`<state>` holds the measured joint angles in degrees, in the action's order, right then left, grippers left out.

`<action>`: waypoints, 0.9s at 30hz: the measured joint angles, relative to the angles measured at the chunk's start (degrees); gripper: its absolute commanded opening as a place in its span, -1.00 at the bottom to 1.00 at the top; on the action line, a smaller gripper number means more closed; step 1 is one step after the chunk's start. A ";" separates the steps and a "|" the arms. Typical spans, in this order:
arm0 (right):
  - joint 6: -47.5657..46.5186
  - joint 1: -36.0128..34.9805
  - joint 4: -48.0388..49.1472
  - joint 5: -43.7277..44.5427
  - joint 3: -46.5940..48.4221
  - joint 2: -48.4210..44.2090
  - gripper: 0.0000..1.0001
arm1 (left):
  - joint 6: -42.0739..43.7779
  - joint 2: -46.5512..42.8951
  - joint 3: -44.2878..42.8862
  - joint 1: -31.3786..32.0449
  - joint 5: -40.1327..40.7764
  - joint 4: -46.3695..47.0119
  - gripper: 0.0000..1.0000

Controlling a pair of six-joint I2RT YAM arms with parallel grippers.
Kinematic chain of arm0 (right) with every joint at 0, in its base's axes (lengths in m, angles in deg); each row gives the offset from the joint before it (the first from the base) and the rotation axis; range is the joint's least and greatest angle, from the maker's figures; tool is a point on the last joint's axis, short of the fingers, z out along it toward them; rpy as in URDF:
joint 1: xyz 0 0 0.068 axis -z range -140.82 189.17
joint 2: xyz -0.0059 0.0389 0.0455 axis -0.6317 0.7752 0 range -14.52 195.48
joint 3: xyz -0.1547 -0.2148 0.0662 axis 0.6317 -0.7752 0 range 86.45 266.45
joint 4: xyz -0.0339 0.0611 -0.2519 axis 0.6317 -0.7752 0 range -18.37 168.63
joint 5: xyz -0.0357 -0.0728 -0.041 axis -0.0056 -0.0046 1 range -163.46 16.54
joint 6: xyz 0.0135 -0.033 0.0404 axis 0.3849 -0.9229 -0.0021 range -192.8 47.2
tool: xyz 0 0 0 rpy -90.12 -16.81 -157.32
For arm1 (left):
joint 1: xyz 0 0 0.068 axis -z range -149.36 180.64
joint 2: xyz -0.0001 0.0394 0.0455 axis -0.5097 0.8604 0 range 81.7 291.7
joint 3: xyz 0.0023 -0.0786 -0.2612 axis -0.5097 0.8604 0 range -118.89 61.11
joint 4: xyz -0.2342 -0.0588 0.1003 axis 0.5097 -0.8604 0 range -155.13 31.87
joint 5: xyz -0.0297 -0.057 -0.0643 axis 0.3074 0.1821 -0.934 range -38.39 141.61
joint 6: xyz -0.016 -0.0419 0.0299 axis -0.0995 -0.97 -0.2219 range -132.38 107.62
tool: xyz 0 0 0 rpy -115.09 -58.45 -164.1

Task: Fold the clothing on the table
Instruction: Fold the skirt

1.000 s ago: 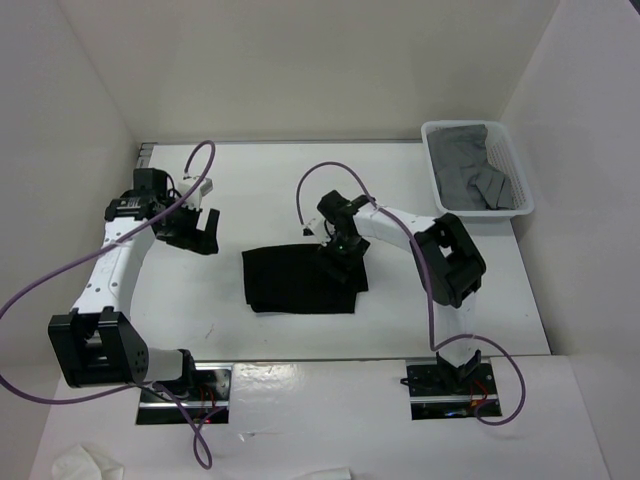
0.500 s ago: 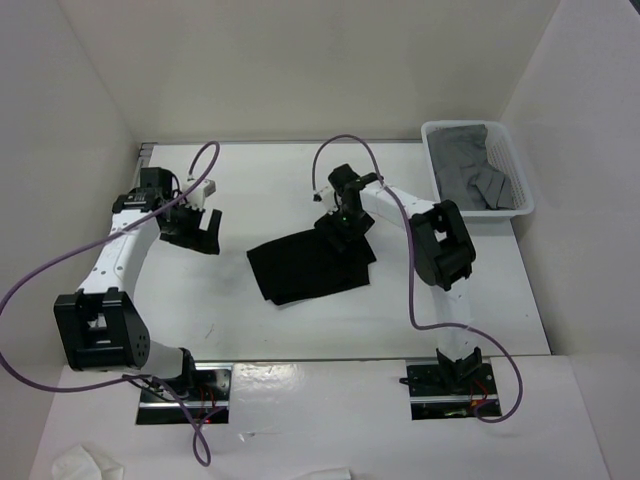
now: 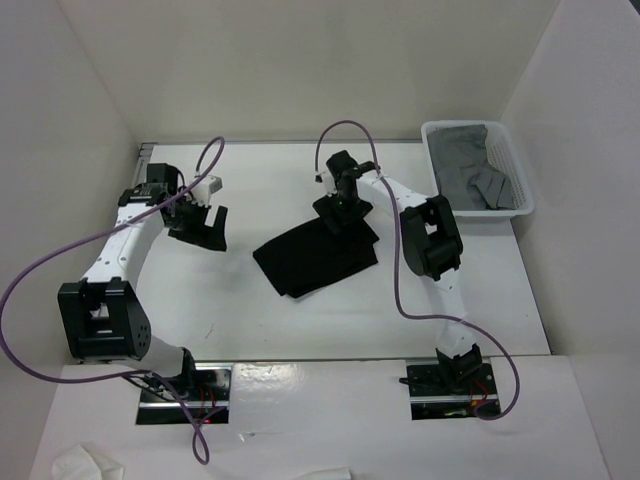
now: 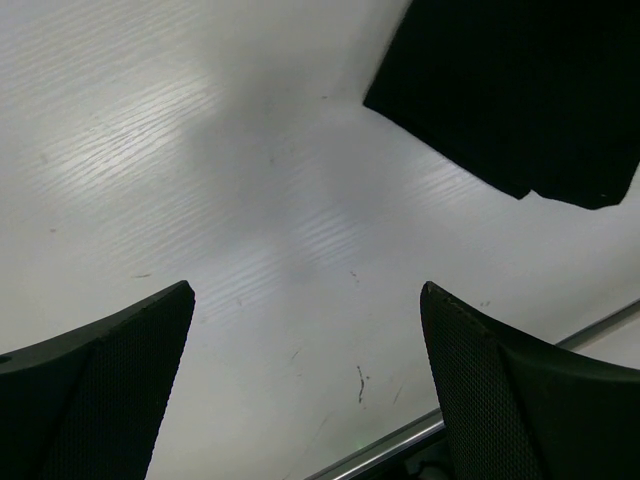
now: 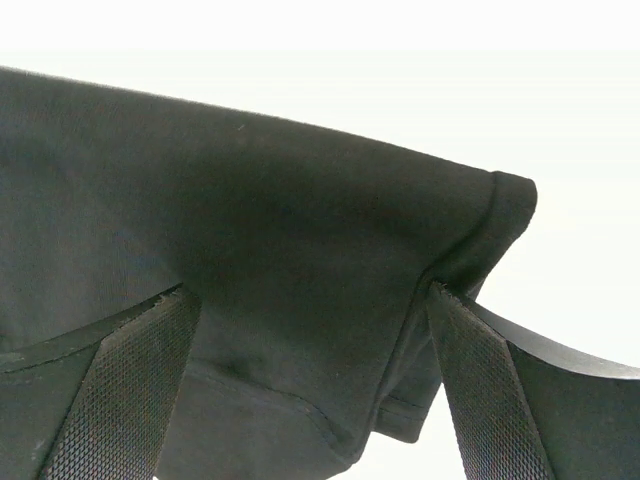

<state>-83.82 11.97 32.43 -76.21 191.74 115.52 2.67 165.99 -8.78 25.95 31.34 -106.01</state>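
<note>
Black folded garment [image 3: 315,258] lies under my right gripper [image 3: 343,215], whose fingers are spread wide and apparently press near its far edge. My left gripper [image 3: 205,232], likewise spread, hangs over open white table [image 3: 250,320]; the garment's edge lies to its right.

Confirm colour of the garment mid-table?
Plain black garment, no visible pattern; top external view shows it best.

Garment [image 3: 315,258] on the table [image 3: 250,190], basket [image 3: 485,213] at its far-right corner
</note>
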 measured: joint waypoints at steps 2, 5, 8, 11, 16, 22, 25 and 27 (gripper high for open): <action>0.85 0.00 -0.02 0.39 2.51 1.49 0.93 | -0.09 0.15 0.00 1.75 -0.44 0.02 0.99; 1.70 0.00 -0.20 0.46 6.19 3.52 0.93 | -0.55 1.18 0.00 5.70 -0.92 0.61 0.99; 2.69 0.00 -0.31 0.61 9.86 5.62 0.93 | -1.66 3.43 0.00 10.25 -1.03 1.79 0.99; 3.85 0.00 -0.42 1.09 12.09 7.06 0.93 | -2.08 6.86 0.00 14.60 -0.90 2.80 0.99; 5.22 0.00 -0.90 2.19 13.90 8.13 0.93 | -3.30 11.78 -0.76 20.22 -0.79 3.65 0.99; 5.62 0.02 -1.01 2.45 14.10 8.09 0.93 | -4.33 14.95 -2.19 24.15 0.98 7.17 0.99; 5.51 0.15 -0.96 2.36 12.52 6.60 0.96 | -5.03 15.32 -2.01 24.46 2.25 9.29 0.99; 5.35 0.33 -0.96 2.36 10.93 4.87 0.96 | -5.60 15.32 -1.40 24.44 2.89 11.37 0.99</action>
<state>-78.47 12.30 31.47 -73.85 202.67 120.40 -2.93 181.31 -10.18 50.39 34.23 -94.64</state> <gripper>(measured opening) 0.976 0.995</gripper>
